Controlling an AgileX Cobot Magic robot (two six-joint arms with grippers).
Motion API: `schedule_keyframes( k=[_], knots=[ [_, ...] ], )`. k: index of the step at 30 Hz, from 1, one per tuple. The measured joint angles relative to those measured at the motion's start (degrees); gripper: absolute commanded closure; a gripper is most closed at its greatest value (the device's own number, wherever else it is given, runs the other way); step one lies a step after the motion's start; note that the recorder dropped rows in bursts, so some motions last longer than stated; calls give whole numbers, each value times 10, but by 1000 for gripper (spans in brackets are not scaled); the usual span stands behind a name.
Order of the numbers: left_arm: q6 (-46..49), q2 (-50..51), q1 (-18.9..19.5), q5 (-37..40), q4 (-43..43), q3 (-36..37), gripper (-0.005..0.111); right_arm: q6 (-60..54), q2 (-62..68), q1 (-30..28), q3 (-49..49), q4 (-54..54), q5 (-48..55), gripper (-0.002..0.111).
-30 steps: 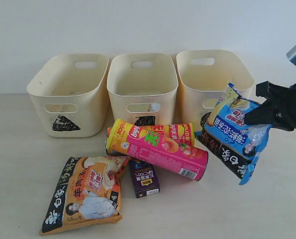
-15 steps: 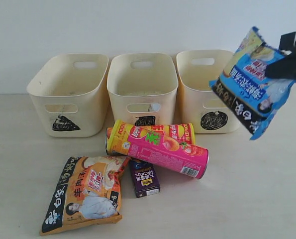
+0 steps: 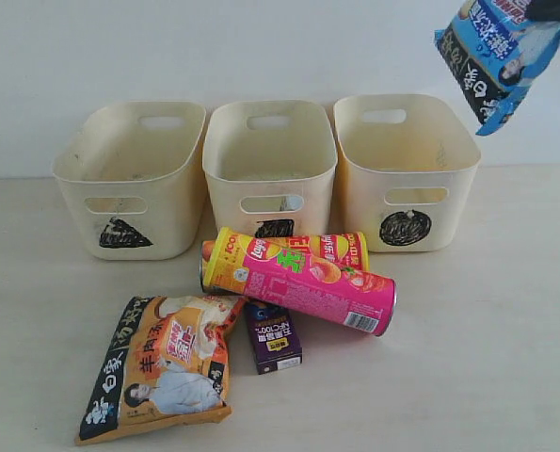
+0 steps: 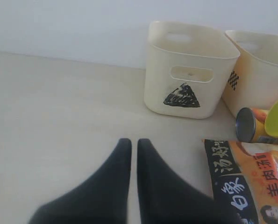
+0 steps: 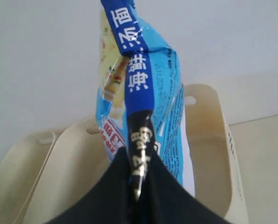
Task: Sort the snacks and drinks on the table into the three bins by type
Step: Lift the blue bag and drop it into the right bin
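One blue-white bag [image 3: 494, 58] pinched in right gripper [image 5: 138, 184], clear above circle bin [image 3: 360, 188], left gripper [image 4: 134, 147] closed, empty.

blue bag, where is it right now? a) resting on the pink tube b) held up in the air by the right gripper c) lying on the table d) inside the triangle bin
b: the blue-white bag hangs clear of the table and bins, pinched in the right gripper.

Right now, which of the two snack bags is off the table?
The blue-white bag, held aloft by the right claw; the orange-black bag lies on the table.
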Motion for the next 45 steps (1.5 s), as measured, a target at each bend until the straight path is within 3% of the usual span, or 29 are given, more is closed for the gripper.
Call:
schedule_keyframes(
  k=[11,18,21,26,29,33,39,45],
  knots=[
    [0,0,0,0,0,0,103,9,196,45,-152,5,-42,108],
    [0,0,0,0,0,0,103,9,264,82,-175,3,-88,107],
    [0,0,0,0,0,0,103,9,279,82,-176,-4,-101,98],
    [0,0,0,0,0,0,103,10,290,82,-179,-7,-105,58],
    [0,0,0,0,0,0,103,10,291,82,-180,-7,-105,46],
    [0,0,0,0,0,0,103,11,290,82,-180,-7,-111,55],
    [0,0,0,0,0,0,103,11,258,81,-181,-60,-113,107],
    [0,0,0,0,0,0,103,16,228,80,-181,-154,-28,108]
  ],
)
